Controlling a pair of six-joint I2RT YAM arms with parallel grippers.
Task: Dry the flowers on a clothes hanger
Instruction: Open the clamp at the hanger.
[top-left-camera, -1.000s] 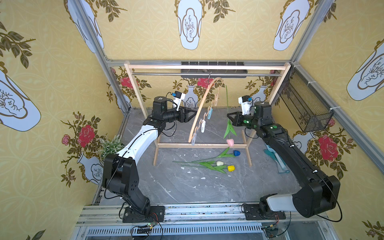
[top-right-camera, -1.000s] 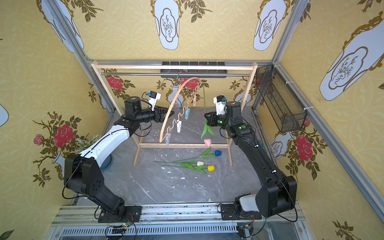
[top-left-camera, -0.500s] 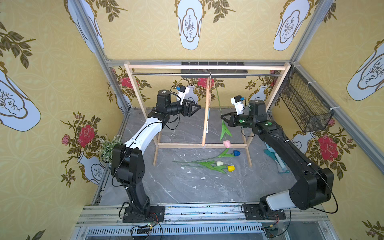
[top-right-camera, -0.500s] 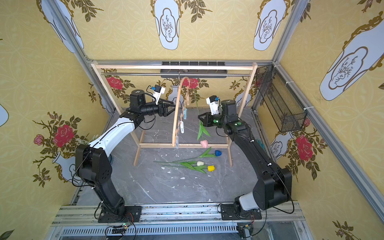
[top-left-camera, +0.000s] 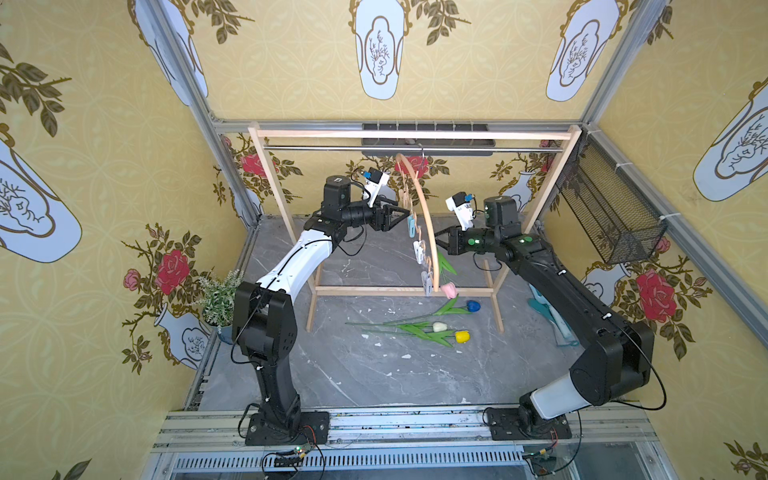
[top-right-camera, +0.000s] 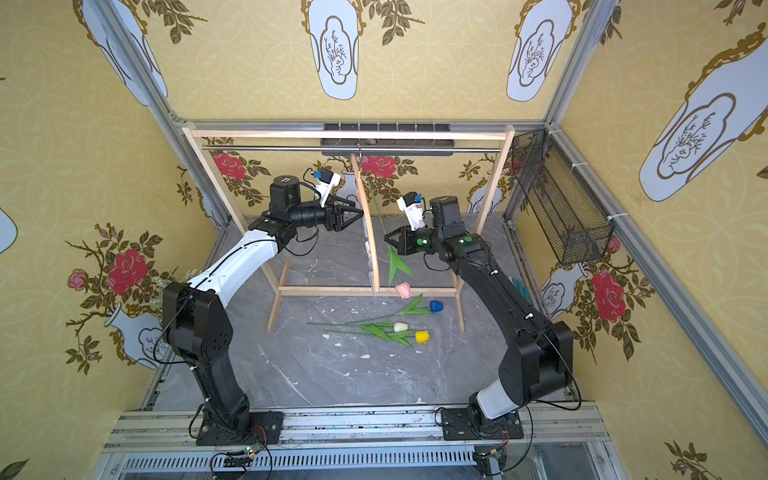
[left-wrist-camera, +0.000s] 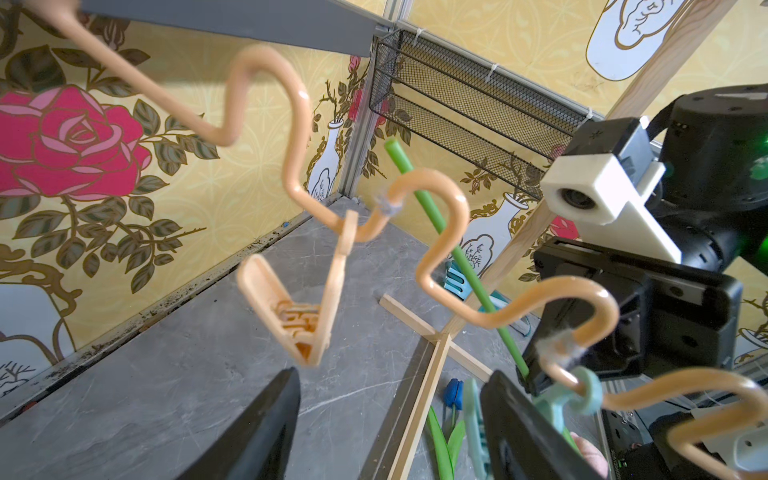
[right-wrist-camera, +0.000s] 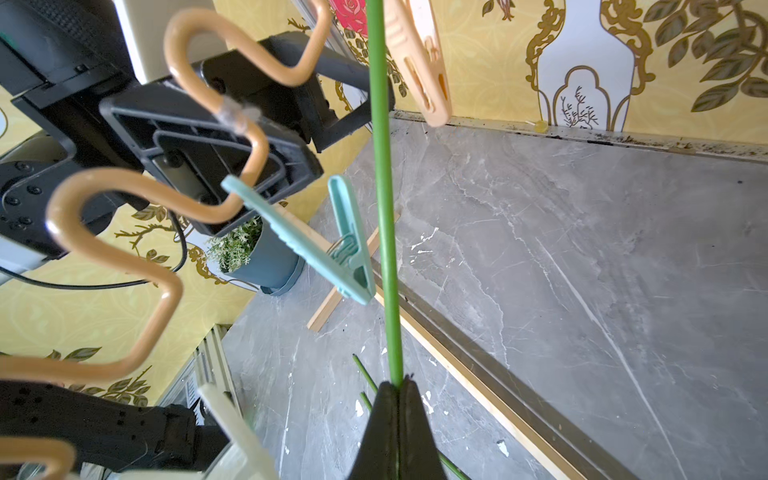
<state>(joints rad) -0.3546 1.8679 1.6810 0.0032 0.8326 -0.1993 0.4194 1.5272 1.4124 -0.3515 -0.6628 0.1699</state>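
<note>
left gripper (left-wrist-camera: 390, 415): jaws apart, nothing between them; raised at hanger height, tips pointed at the pegs.
right gripper (right-wrist-camera: 397, 386): jaws together, clamped on the green stem of the pink tulip (top-left-camera: 449, 289).
pink tulip: stem runs up from the right gripper tips, head and leaves hang below the gripper.
clothes hanger (top-left-camera: 424, 216): hooked on the rail of the rack (top-left-camera: 415, 134). It is seen almost edge-on and hangs between the two grippers, close to both.
orange peg (left-wrist-camera: 307, 307): on the wavy bar, just ahead of the left gripper tips.
teal peg (right-wrist-camera: 324, 245): just beside one left gripper finger, contact unclear. The held stem passes right beside its shut tip.
blue tulip (top-left-camera: 473, 306), cream tulip (top-left-camera: 438, 327), yellow tulip (top-left-camera: 461, 336): flat on the counter (top-left-camera: 353, 374), below the right gripper, toward the arm bases.
</note>
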